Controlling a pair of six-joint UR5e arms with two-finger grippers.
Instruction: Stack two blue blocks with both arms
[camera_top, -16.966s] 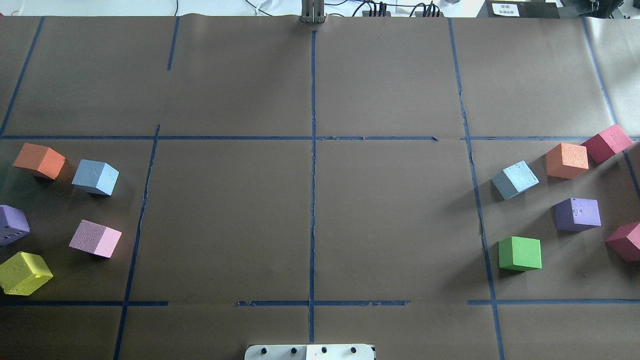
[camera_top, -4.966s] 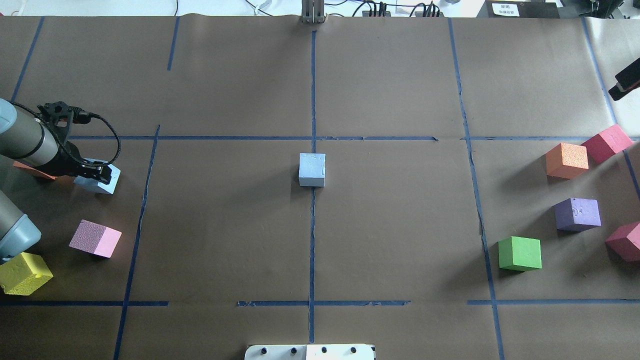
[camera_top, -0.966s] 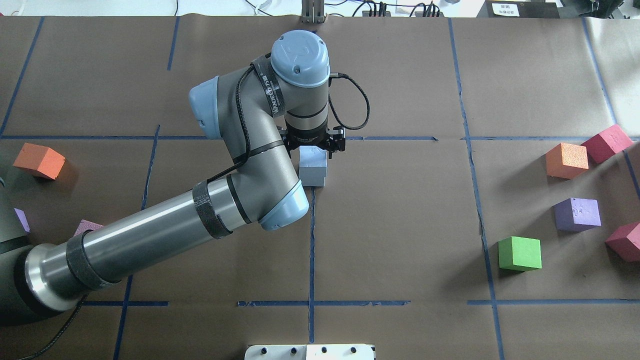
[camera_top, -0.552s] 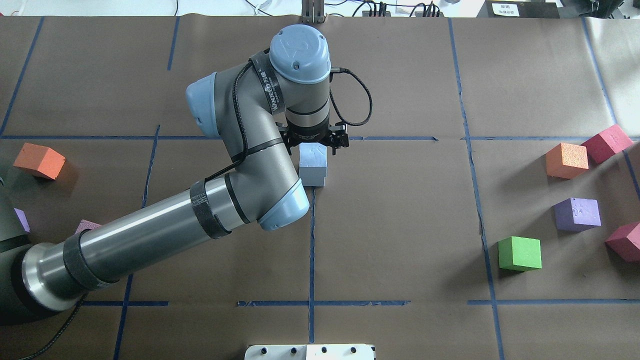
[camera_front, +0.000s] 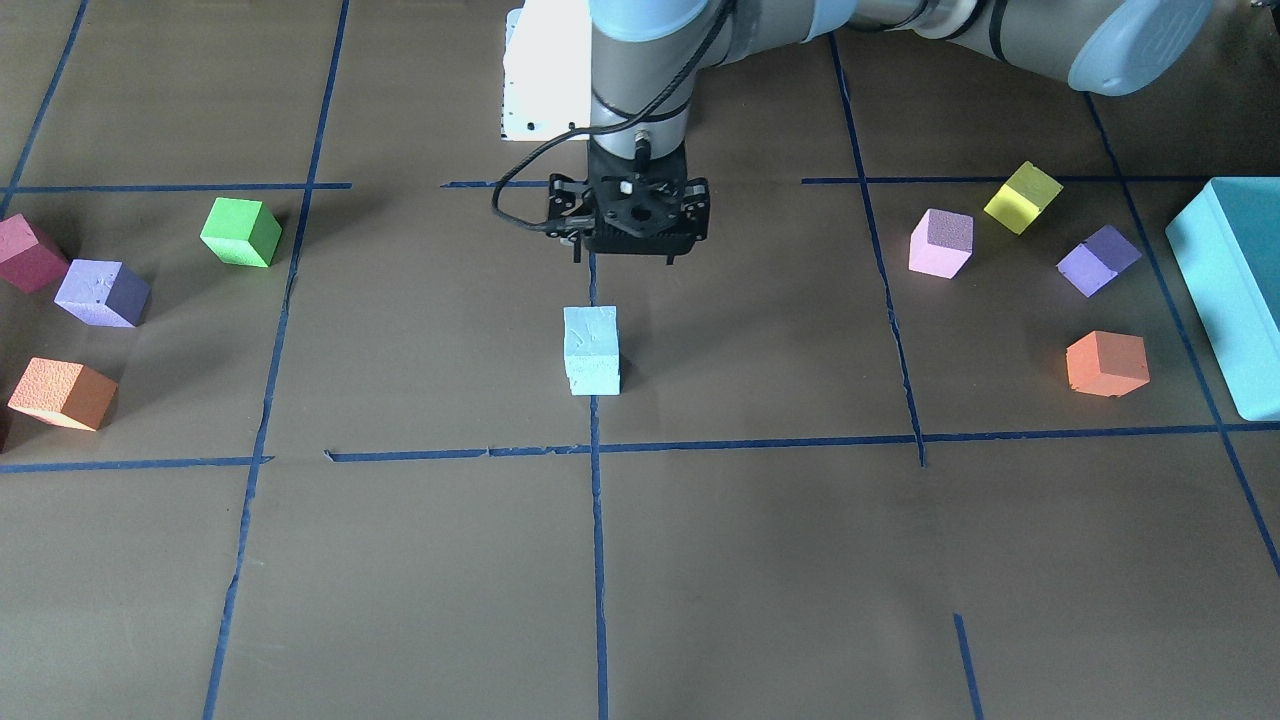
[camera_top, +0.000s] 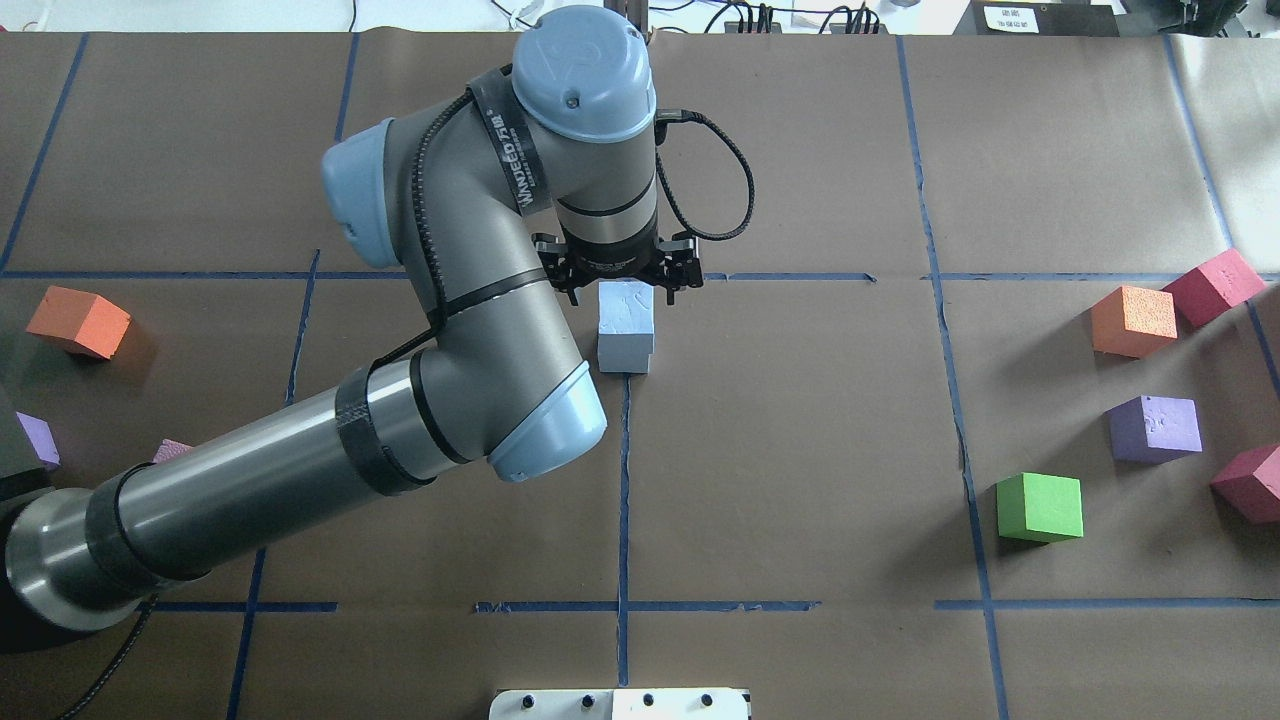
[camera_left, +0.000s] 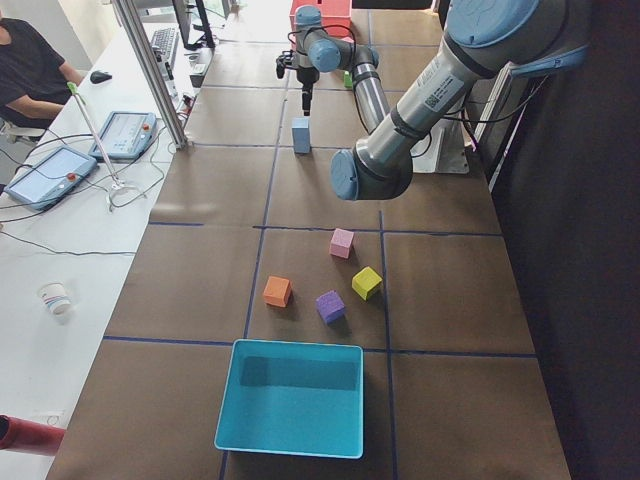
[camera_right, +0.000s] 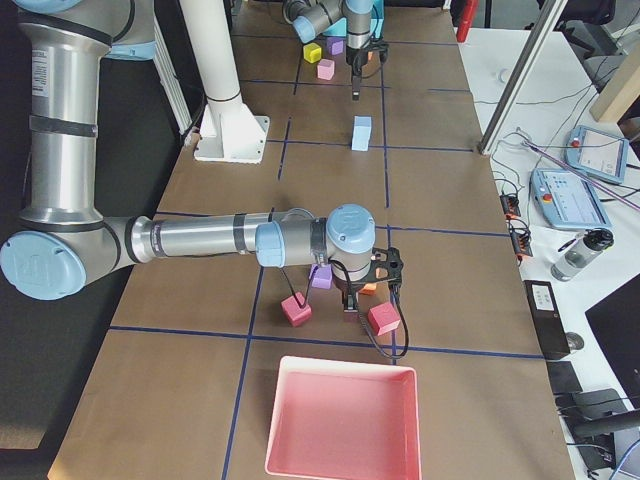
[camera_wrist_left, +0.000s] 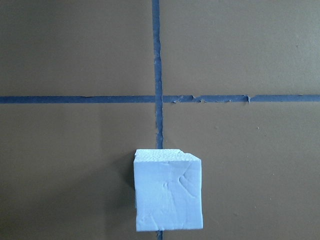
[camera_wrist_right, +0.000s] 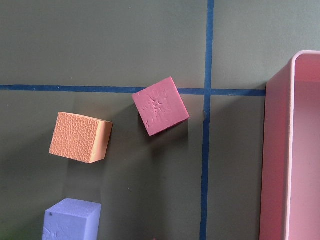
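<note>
The left gripper (camera_front: 622, 258) is rising higher above the blue blocks (camera_front: 591, 350), jaws spread and empty. The blocks are sitting stacked on the centre tape line (camera_front: 598, 560), unmoved. The right gripper (camera_right: 352, 300) is hovering well away from that line, and whether it is spread or closed cannot be told.

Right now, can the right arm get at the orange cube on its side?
Probably yes. The right gripper hovers over that cluster, and the orange cube stands apart from the red cube and the purple cube, with nothing on it.
</note>
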